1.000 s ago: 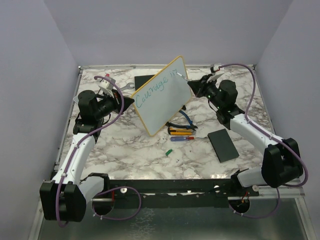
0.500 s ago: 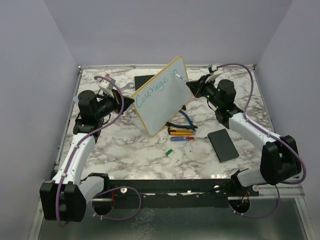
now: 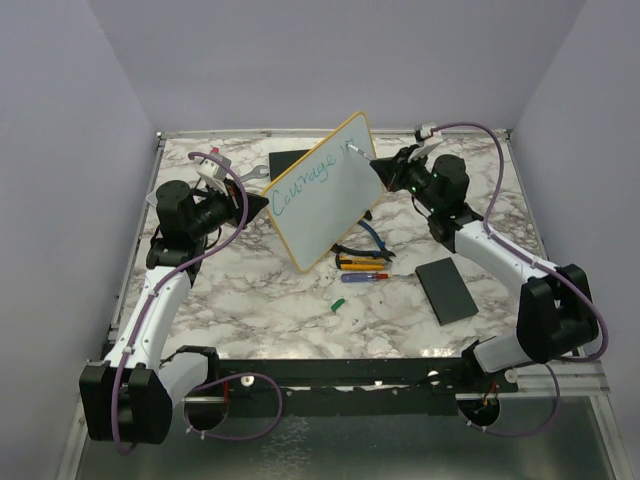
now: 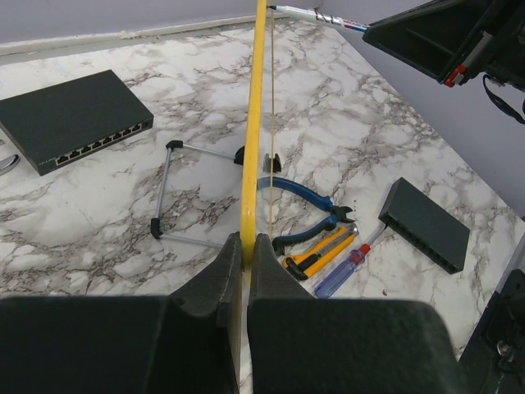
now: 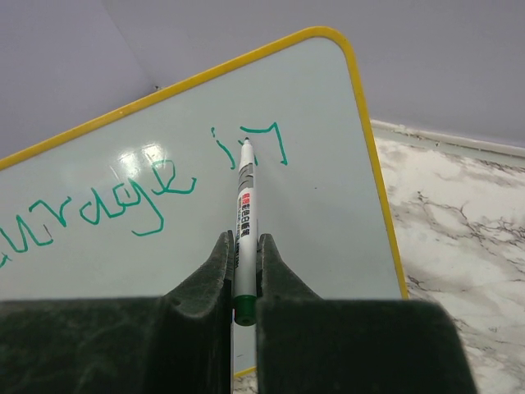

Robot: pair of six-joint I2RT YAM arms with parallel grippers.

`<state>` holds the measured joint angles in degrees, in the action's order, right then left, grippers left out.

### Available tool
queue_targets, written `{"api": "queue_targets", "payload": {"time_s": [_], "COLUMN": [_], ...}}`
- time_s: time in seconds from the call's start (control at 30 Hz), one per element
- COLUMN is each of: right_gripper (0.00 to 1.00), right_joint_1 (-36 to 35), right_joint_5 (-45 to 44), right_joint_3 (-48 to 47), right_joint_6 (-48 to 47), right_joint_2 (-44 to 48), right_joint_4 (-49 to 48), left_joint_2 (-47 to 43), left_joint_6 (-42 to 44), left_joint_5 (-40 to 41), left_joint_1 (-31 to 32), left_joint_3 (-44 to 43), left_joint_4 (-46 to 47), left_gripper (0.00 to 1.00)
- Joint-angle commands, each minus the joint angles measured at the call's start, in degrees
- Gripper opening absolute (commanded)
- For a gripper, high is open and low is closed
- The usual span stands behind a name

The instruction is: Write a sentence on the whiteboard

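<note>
Marble-pattern worktop (image 3: 250, 310) carries everything. Whiteboard (image 3: 330, 210), yellow-rimmed, stands on edge, tilted, at worktop middle-rear, written face toward near edge. Sentence (image 5: 139, 197) in teal cursive across board: reads "Courage in". Left fingers (image 4: 220, 275) closed on board's yellow rim, one each side. Right fingers (image 5: 212, 271) closed on marker (image 5: 244, 213), tip at board face between "i" and "n". Blue-handled pliers (image 4: 305, 197), yellow utility knife and screwdriver (image 4: 318, 253) lie on worktop beside board's lower edge.

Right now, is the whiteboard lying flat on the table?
No, the left gripper clamps the whiteboard by its yellow rim, holding it tilted up on edge.
</note>
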<state>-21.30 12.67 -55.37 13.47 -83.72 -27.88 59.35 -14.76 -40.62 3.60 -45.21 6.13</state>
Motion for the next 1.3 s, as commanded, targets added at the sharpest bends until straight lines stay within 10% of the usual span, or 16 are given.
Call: {"api": "queue_targets", "payload": {"time_s": [0.0, 1.27], "right_gripper": [0.01, 0.01], "right_joint_1": [-0.3, -0.9], "right_joint_5": [1.0, 1.2], "right_joint_3": [-2.2, 0.9], "right_joint_6": [-0.2, 0.3], "right_joint_2": [-1.4, -1.7], "right_joint_4": [-1.5, -1.7], "left_joint_2": [-1.3, -1.4], "left_joint_6": [1.1, 1.1], "left_joint_5": [0.2, 0.1], "left_joint_1": [0.0, 0.1], "left_joint_3": [0.6, 0.6], "left_joint_4": [1.7, 1.8], "left_gripper": [0.0, 0.0]}}
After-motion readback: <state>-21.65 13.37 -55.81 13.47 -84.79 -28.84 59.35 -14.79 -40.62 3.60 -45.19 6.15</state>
